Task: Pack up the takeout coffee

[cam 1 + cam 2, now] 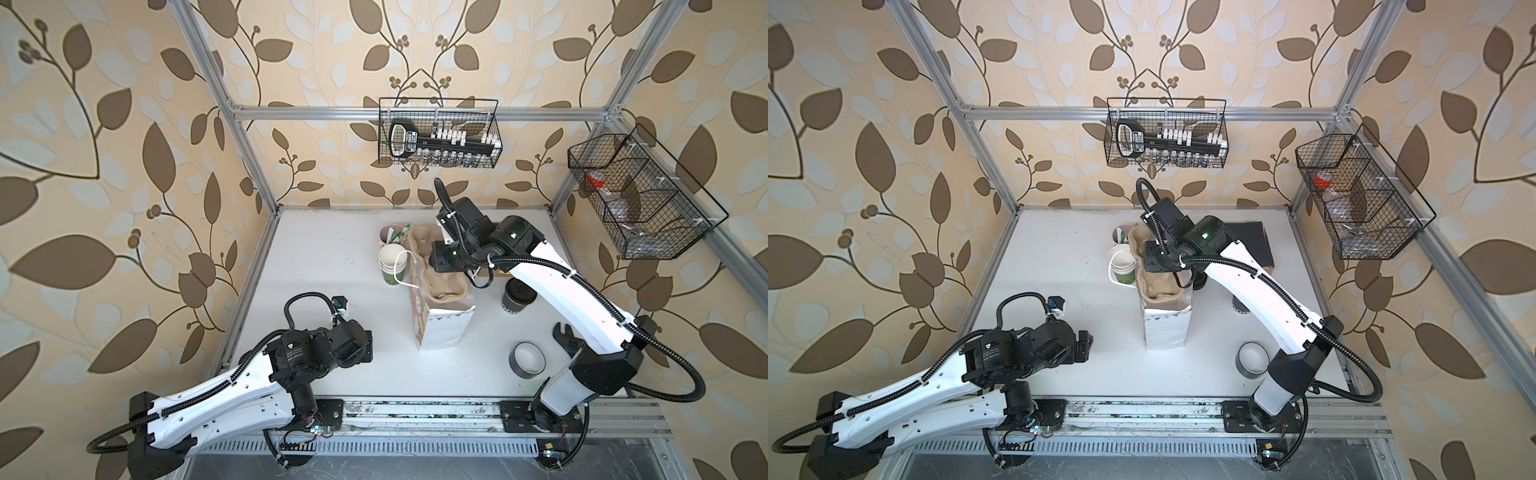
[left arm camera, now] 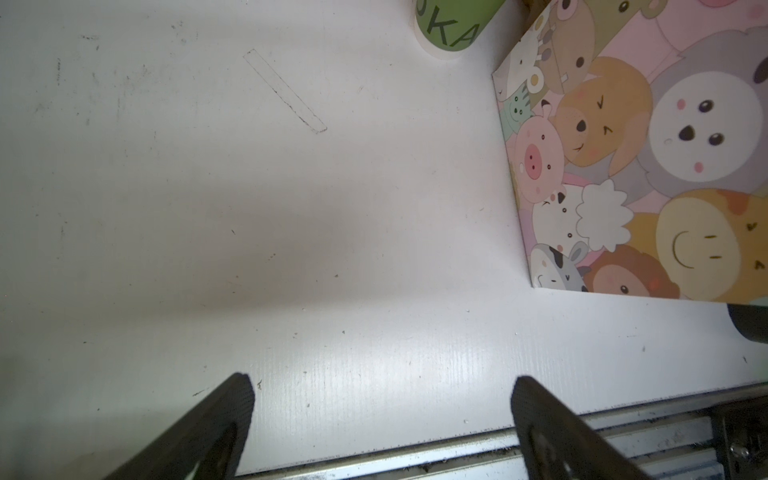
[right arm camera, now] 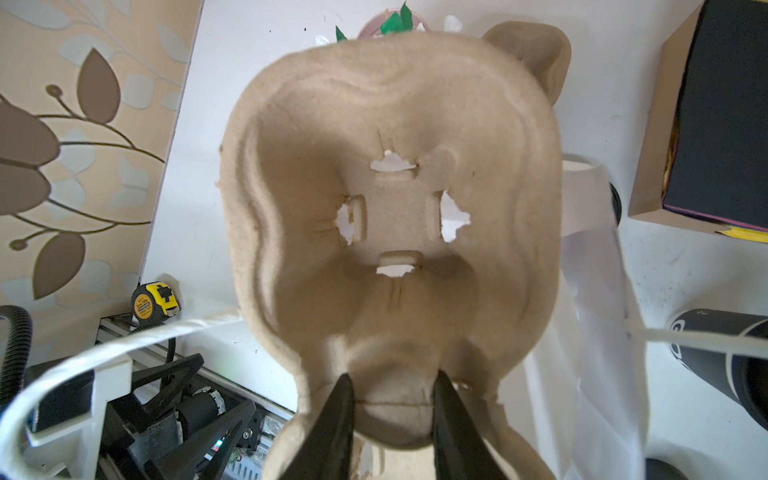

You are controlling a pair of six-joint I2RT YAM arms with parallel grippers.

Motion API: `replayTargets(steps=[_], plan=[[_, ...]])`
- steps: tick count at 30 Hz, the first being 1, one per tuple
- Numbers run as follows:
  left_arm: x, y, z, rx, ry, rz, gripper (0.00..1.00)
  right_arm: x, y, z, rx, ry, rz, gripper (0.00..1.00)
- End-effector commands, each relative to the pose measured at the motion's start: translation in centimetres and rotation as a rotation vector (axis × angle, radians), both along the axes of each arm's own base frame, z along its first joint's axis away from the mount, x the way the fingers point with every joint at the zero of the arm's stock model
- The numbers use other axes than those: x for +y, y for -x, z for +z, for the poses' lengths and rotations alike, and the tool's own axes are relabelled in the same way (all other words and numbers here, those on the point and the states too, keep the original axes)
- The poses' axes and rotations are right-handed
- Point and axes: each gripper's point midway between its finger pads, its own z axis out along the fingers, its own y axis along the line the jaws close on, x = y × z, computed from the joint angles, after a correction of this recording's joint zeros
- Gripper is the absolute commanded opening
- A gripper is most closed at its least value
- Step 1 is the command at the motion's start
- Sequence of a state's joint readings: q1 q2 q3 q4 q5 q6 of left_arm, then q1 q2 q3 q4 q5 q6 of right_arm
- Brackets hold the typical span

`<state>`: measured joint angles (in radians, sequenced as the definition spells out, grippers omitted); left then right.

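The takeout coffee, a dark cup with a black lid and pale lettering, stands on the table right of the paper bag, partly under my right arm; the right wrist view shows its side. My right gripper is shut on the middle ridge of a brown pulp cup carrier, held tilted with its lower end at the bag's mouth. My left gripper is open and holds nothing, low over the table left of the bag, near the front edge.
A stack of white-and-green cups and a pink cup with packets stand left of the bag, towards the back. A grey tape roll and black wrench lie front right. A dark-topped box sits at the back. Wire baskets hang above.
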<state>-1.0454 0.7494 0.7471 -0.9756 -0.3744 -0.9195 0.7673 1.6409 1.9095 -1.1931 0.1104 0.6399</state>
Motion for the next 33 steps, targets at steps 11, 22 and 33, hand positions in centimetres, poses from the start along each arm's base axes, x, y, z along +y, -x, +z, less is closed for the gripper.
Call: replayTargets(steps=[11,22,33], plan=[[0.5,-0.3,-0.3,-0.01,-0.024,0.016,0.99,-1.0,0.9,-2.7,0.012,0.058,-0.018,0.31],[0.6,-0.4,-0.3,-0.014,-0.027,0.019,0.99,-2.2,1.6,-2.1,-0.015,0.115,-0.02,0.31],[0.6,-0.4,-0.1,-0.018,-0.023,0.02,0.99,-2.6,2.4,-2.6,-0.004,0.118,-0.014,0.31]])
